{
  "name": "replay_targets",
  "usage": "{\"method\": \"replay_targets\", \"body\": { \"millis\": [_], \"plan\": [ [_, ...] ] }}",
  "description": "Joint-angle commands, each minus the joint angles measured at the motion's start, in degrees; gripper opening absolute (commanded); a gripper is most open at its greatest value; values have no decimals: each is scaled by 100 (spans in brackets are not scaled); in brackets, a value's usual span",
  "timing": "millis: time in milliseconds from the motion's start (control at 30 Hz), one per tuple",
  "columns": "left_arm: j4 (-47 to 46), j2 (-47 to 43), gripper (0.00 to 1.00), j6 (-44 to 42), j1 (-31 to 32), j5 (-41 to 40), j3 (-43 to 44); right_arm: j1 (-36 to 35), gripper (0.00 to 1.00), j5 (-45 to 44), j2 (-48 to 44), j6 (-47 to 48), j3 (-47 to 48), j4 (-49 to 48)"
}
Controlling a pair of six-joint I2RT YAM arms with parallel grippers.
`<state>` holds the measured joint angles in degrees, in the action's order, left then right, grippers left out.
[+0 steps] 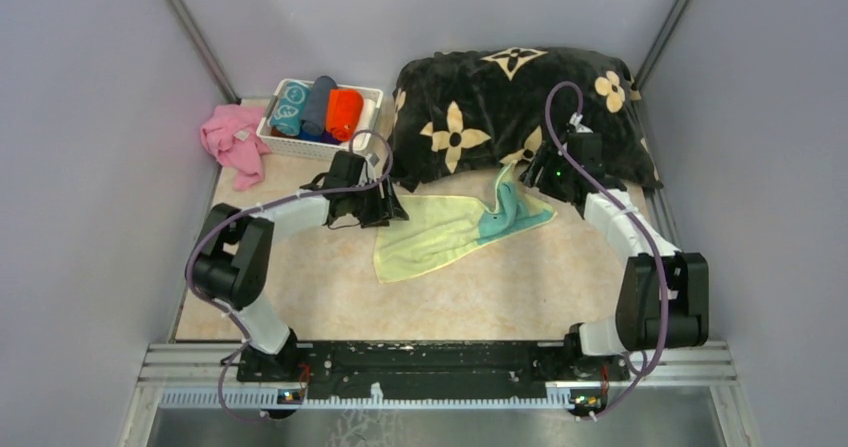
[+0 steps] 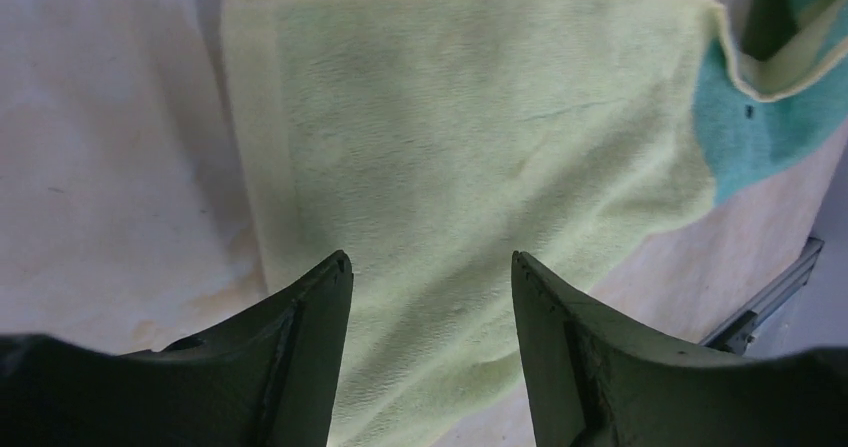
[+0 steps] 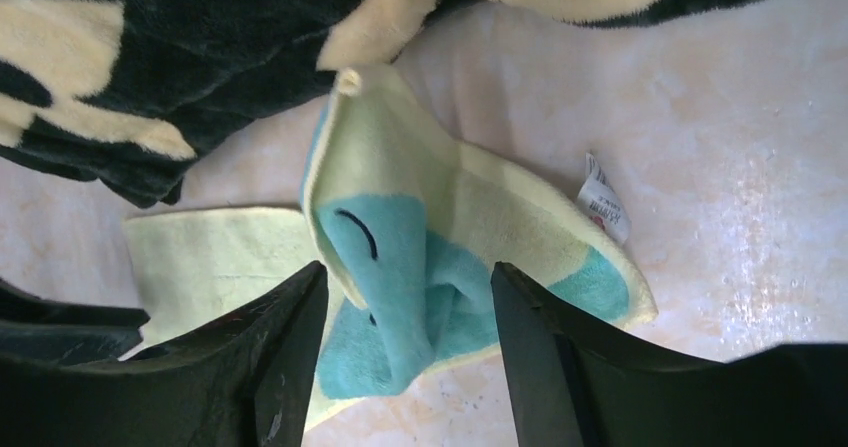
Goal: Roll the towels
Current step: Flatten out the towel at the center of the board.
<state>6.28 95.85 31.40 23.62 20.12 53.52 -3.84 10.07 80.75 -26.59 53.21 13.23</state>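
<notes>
Top external, left hand (image 2: pixel 430 259) apart over yellow towel (image 1: pixel 432 233), right hand (image 3: pixel 408 269) apart too

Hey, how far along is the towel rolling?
Done: rolled towels, teal and orange among them, sit in the white basket. In hand: the yellow towel lies unrolled, its teal end bunched, the left gripper and right gripper open above it. Left: rolling it, and maybe the pink cloth beside the basket.

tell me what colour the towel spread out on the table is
The towel is pale yellow with teal patches at its bunched end; the right wrist view shows it best.
</notes>
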Motion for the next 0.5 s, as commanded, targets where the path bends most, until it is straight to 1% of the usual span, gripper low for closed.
{"method": "replay_targets", "body": {
  "millis": [0,100,167,467],
  "plan": [
    [74,418,65,164,-46,-410,-33,91,62,-116,-546,50,-363,-123],
    [64,212,63,303,-232,-628,-530,185,63,12,-732,29,-688,-277],
    [13,-46,63,355,-374,-681,-875,187,63,95,-670,19,-790,-399],
    [316,-730,63,291,-652,-1088,-1606,192,61,509,409,-258,-905,-1032]
  ]
}}
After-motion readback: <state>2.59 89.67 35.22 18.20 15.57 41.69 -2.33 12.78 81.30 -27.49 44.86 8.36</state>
